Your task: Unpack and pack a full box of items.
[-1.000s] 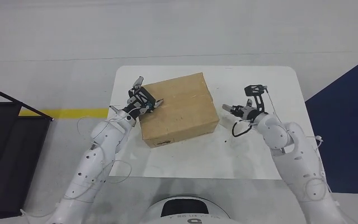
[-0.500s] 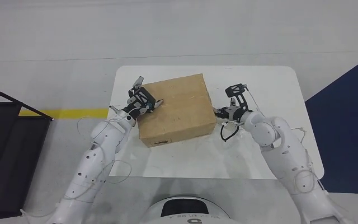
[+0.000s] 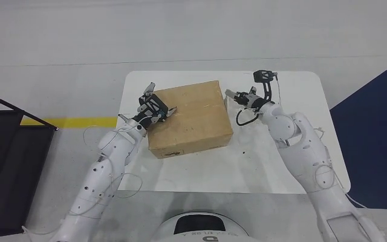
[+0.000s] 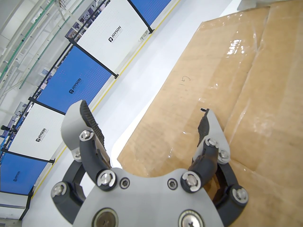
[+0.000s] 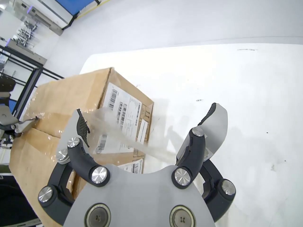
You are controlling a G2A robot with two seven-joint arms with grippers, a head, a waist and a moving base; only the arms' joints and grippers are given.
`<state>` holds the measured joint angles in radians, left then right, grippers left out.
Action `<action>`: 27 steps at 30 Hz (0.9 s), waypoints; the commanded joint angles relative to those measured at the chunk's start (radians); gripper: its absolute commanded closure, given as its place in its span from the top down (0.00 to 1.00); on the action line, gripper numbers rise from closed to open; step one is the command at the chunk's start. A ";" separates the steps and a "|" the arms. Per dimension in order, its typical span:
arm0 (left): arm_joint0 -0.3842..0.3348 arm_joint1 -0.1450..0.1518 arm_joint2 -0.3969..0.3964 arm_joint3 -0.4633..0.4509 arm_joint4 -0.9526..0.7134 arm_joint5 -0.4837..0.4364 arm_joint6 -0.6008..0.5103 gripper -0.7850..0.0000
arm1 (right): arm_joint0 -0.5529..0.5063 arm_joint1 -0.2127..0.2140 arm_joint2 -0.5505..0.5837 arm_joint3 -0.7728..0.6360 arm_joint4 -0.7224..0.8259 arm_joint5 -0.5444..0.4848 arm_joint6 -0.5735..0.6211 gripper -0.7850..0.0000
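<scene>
White table (image 3: 284,157) with rounded corners. On its left-middle part, set at a slant, a closed brown cardboard box (image 3: 190,118), flaps shut, glossy clear tape along the top seam.

Left gripper (image 4: 143,107) spread wide at the box's left top edge, gripping nothing; one finger above the cardboard, the other out past the edge. Right gripper (image 5: 146,109) likewise spread and holding nothing, just beside the box's far right corner.

In the right wrist view, white shipping labels (image 5: 125,112) with barcodes on the box's end face, their print too small to read. In the left wrist view, a small handwritten pen mark (image 4: 185,80) on the box's top.
</scene>
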<state>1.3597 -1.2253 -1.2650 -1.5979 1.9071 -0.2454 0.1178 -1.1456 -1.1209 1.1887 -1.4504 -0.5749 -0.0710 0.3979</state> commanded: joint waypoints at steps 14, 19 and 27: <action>0.000 0.000 0.000 0.000 0.000 0.000 0.000 1.00 | -0.174 0.019 0.119 -0.194 -0.094 0.041 -0.061 1.00; 0.000 0.000 0.000 0.000 0.000 0.000 0.000 1.00 | -0.273 0.050 0.224 -0.231 -0.122 -0.102 0.109 1.00; 0.000 0.000 0.000 0.000 0.000 0.000 0.000 1.00 | -0.202 0.044 0.118 -0.173 -0.188 -0.127 0.273 1.00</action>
<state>1.3597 -1.2253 -1.2650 -1.5979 1.9071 -0.2454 0.1178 -1.3591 -1.0745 1.3183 -1.6333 -0.7830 -0.1885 0.6688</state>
